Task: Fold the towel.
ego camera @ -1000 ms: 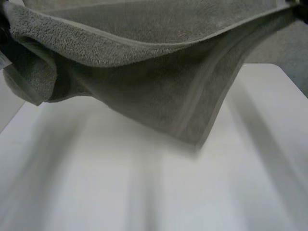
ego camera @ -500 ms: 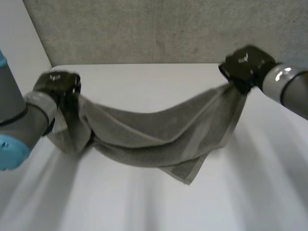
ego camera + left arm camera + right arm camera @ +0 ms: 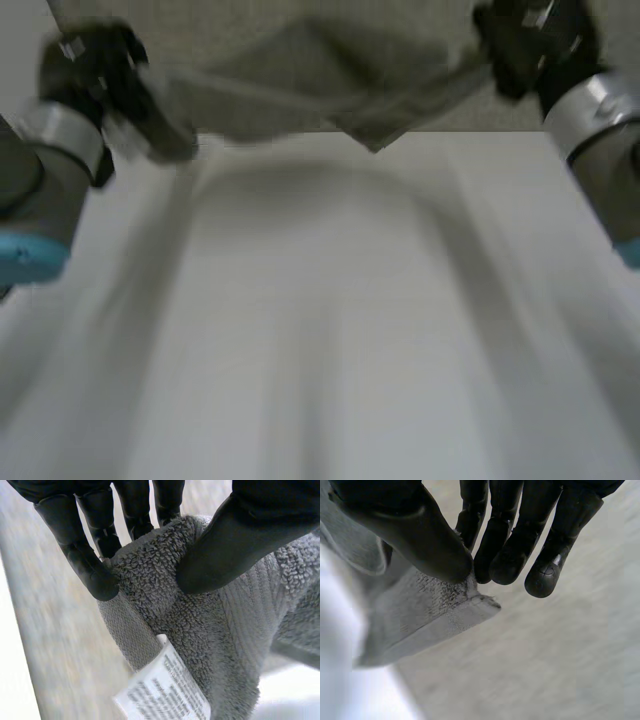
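Observation:
The grey towel point(image 3: 330, 85) hangs in the air past the far edge of the white table point(image 3: 320, 330), stretched between both hands. My left hand point(image 3: 95, 65) pinches one corner; in the left wrist view its thumb point(image 3: 235, 540) presses the bunched terry towel point(image 3: 200, 625) against the fingers point(image 3: 80, 550), and a white care label point(image 3: 165, 692) dangles below. My right hand point(image 3: 530, 40) holds the opposite corner. In the right wrist view its thumb point(image 3: 410, 525) and fingers point(image 3: 505, 555) pinch the hemmed towel corner point(image 3: 435, 610).
A grey carpeted floor point(image 3: 560, 670) lies beyond the table's far edge. Both grey forearms come in from the sides of the head view, over the table's left and right edges.
Both hands have swung the towel away from me, from hanging high over the table to lower beyond its far edge. The grips on both corners are unchanged.

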{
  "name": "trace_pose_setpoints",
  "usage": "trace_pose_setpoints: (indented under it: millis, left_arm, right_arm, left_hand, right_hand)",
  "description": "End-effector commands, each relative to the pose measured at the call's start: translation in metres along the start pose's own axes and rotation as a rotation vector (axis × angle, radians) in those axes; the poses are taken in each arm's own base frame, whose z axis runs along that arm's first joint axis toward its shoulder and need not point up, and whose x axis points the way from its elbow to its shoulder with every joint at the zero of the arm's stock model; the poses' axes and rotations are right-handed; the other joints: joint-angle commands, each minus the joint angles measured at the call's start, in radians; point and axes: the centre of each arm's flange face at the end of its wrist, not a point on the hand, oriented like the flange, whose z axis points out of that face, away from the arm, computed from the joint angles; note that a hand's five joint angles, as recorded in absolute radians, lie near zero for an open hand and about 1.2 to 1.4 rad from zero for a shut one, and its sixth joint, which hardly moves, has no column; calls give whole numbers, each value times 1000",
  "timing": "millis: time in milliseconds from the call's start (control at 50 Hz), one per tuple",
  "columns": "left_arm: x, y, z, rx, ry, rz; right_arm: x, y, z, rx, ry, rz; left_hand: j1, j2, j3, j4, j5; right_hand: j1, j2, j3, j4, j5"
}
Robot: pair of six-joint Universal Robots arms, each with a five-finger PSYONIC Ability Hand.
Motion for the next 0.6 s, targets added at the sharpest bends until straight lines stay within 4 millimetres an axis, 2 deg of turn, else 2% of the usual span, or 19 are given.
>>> trace_pose_setpoints:
  millis: [20, 40, 60, 80, 100, 140, 260, 340, 380, 400, 440, 600]
  left_arm:
    - [-1, 92, -32, -214, 51, 28]
    - [-1, 107, -40, -252, 61, 43]
    - [-1, 119, -48, -288, 68, 68]
    - [-1, 120, -48, -288, 68, 68]
    - [-2, 129, -57, -322, 73, 94]
    - [-2, 135, -64, -349, 81, 124]
    - [-2, 146, -86, -416, 110, 236]
    - [2, 140, -95, -409, 128, 275]
    - [3, 132, -100, -393, 136, 301]
    - [3, 132, -100, -393, 136, 301]
    - [5, 123, -101, -369, 134, 312]
    - [11, 113, -109, -348, 148, 317]
  right_arm:
    - [-53, 73, -38, -271, -176, 58]
    - [-66, 86, -49, -320, -213, 56]
    - [-66, 87, -49, -320, -213, 56]
    - [-79, 97, -58, -358, -253, 47]
    - [-79, 97, -59, -358, -254, 47]
    - [-93, 110, -74, -413, -305, 27]
    - [-98, 118, -89, -459, -330, 19]
    - [-98, 114, -95, -462, -331, 27]
    - [-98, 112, -95, -460, -332, 28]
    - [-99, 113, -96, -461, -331, 29]
    - [-99, 114, -96, -463, -330, 31]
    - [-100, 117, -98, -471, -331, 35]
  left_hand:
    - [-2, -110, -148, -113, -246]
    - [-2, -110, -148, -113, -246]
    - [-2, -110, -148, -113, -246]
    - [-2, -110, -148, -113, -246]
    - [-2, -110, -148, -113, -246]
    - [-2, -110, -148, -113, -246]
    - [-13, -121, -159, -124, -257]
    - [-154, -262, -300, -265, -398]
    - [-420, -528, -566, -531, -664]
    - [-422, -529, -567, -533, -666]
    - [-568, -675, -713, -679, -812]
    - [-577, -685, -723, -688, -821]
  right_hand:
    - [61, 86, 61, 65, 60]
    - [61, 86, 61, 65, 60]
    - [61, 86, 61, 65, 60]
    - [61, 86, 61, 65, 60]
    - [61, 86, 61, 65, 60]
    - [61, 86, 61, 65, 60]
    - [61, 86, 61, 65, 60]
    - [61, 86, 61, 65, 60]
    - [61, 86, 61, 65, 60]
    - [61, 86, 61, 65, 60]
    - [61, 86, 61, 65, 60]
    - [61, 86, 61, 65, 60]
